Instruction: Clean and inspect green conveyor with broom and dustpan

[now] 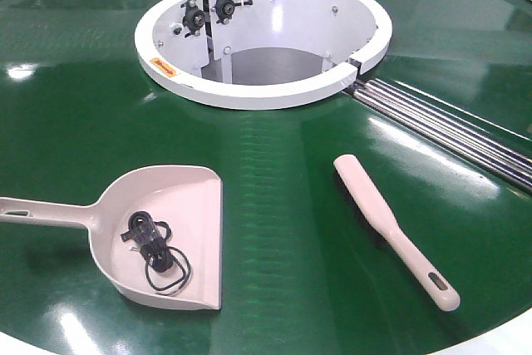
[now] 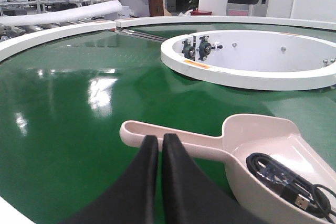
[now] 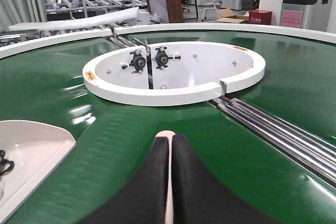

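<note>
The green conveyor fills the front view. The pinkish-beige dustpan lies on it at the front left, handle pointing left, with a coiled black cable inside. The beige broom lies flat at the front right, slotted handle end towards me. Neither gripper shows in the front view. My left gripper is shut and empty, its tips lined up over the dustpan's handle. My right gripper is shut and empty; the broom's end shows just past its tips. The dustpan's corner shows at left.
A white ring-shaped opening with black bearing fittings sits at the belt's centre. Silver rails run from it to the right and back left. The belt's white outer rim curves round the far side, with roller racks beyond.
</note>
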`<state>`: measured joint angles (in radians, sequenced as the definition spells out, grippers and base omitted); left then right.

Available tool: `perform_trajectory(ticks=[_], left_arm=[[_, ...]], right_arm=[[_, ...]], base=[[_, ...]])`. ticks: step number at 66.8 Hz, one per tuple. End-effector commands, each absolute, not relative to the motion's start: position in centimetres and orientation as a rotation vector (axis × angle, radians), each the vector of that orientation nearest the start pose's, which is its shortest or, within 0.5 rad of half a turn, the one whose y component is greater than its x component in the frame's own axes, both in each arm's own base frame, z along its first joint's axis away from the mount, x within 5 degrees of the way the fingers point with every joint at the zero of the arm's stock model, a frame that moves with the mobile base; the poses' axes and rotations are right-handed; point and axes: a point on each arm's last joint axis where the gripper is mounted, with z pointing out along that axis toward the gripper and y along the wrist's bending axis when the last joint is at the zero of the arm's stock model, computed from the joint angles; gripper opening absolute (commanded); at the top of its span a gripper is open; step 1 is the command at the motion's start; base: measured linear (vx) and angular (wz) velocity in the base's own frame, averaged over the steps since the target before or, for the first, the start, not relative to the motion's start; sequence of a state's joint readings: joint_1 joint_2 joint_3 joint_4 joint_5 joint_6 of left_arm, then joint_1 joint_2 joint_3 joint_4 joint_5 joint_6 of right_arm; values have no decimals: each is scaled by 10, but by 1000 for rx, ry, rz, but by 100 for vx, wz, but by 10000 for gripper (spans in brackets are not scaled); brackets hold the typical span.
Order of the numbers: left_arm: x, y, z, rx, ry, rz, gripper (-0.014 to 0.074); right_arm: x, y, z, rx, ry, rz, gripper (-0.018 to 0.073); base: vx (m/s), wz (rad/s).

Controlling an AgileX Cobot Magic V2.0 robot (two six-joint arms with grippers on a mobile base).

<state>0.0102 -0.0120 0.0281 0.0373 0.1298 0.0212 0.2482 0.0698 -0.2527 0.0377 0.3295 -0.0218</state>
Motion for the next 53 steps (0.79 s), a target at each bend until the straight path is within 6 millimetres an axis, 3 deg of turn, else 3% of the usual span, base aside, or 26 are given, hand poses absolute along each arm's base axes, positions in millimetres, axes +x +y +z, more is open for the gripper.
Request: perform_trajectory(ticks=[1, 40, 45, 53], left_arm=[[56, 1, 196, 19, 1556, 38, -6], [56, 1, 196, 19, 1556, 38, -6], [56, 1, 196, 19, 1556, 38, -6], [56, 1, 196, 19, 1557, 38, -6]], right_arm=[[46, 12, 278, -185, 1538, 209, -8], [46, 12, 278, -189, 1537, 204, -9], [45, 9, 276, -225, 1527, 90, -9], [51, 2, 261, -99, 1551, -27, -9]], base=[[0, 0], [0, 0], [0, 0], [0, 0]])
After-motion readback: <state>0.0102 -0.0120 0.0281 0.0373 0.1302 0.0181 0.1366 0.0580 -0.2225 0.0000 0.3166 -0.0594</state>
